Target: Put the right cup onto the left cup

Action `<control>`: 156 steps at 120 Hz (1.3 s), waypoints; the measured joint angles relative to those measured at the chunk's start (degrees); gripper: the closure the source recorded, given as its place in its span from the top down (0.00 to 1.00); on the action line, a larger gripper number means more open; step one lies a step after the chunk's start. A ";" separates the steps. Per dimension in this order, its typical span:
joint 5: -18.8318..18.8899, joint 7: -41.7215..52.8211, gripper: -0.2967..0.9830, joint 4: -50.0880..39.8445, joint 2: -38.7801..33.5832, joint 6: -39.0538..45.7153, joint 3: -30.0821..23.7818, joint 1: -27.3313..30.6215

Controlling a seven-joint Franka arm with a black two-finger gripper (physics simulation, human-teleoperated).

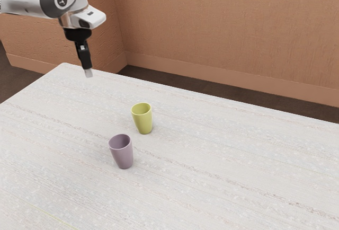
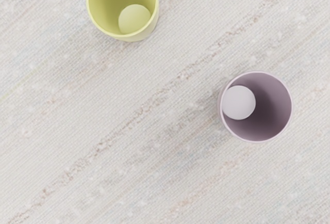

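Note:
High above the table's far edge, toward the exterior view's left, hangs my gripper (image 1: 88,73), seen side-on and well clear of both cups. A yellow-green cup (image 1: 143,120) stands upright on the table. The purple cup (image 1: 122,152) is also upright, separate from it and nearer to the exterior camera. From above, the wrist view looks into the open mouths of the yellow-green cup (image 2: 124,34) and the purple cup (image 2: 263,110), with bare table between them.
The whitish, streaked table (image 1: 228,161) extends around both cups. Behind its far edge are a dark floor (image 1: 185,86) and a brown wall (image 1: 222,28).

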 joint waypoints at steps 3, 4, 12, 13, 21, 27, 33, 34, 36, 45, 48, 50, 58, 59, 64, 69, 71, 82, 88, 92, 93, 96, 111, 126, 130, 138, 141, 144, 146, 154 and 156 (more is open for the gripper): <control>0.03 0.23 0.77 0.01 0.09 0.03 -0.02 -0.17; 0.01 0.30 0.77 0.01 0.12 0.04 -0.02 -0.22; -0.12 0.89 0.77 -0.04 1.06 0.34 -0.04 -0.22; -0.17 0.97 0.77 -0.06 1.31 0.49 -0.06 -0.14; -0.86 1.83 0.77 0.43 4.69 1.73 -0.16 1.44; -1.46 2.60 0.77 1.18 7.18 2.84 -0.11 2.64; -1.83 3.36 0.77 2.65 9.62 3.74 -0.12 3.04; -1.88 3.48 0.77 2.90 9.97 3.87 -0.12 3.05; -1.97 3.73 0.77 3.37 10.70 4.12 -0.12 3.08; -2.19 4.78 0.77 5.38 13.46 5.08 -0.13 2.84; -2.25 5.09 0.77 5.70 14.16 5.33 -0.13 2.74; -2.29 5.29 0.77 5.83 14.59 5.52 -0.13 2.70; -2.42 6.02 0.77 6.07 16.03 6.29 -0.13 2.63; -2.44 6.11 0.77 6.09 16.16 6.38 -0.13 2.62; -2.52 6.50 0.77 6.01 16.92 6.90 -0.13 2.58; -2.64 6.87 0.77 5.81 17.71 7.49 -0.13 2.64; -2.69 7.01 0.77 5.78 18.00 7.71 -0.15 2.66; -2.92 7.73 0.77 5.67 19.39 9.02 -0.21 2.69; -3.01 8.07 0.77 5.60 20.14 9.71 -0.21 2.67; -3.05 8.29 0.77 5.58 20.54 10.17 -0.24 2.62; -3.06 8.34 0.77 5.58 20.63 10.30 -0.26 2.61; -3.07 8.50 0.77 5.59 20.95 10.69 -0.32 2.57; -3.13 9.20 0.77 6.09 22.50 12.59 -0.58 2.45; -3.67 9.83 0.77 6.89 24.02 14.25 -0.75 2.32; -3.75 9.98 0.77 7.58 24.47 14.65 -0.82 2.25; -3.87 10.26 0.77 9.68 25.66 15.33 -1.13 2.23; -3.91 10.36 0.77 10.73 26.27 15.54 -1.32 2.23; -3.95 10.46 0.77 11.77 26.88 15.72 -1.47 2.21; -4.04 10.52 0.77 12.42 27.31 15.84 -1.56 2.20; -4.86 10.74 0.77 14.17 28.79 16.21 -1.79 1.90; -5.11 10.79 0.77 14.38 29.09 16.30 -1.81 1.83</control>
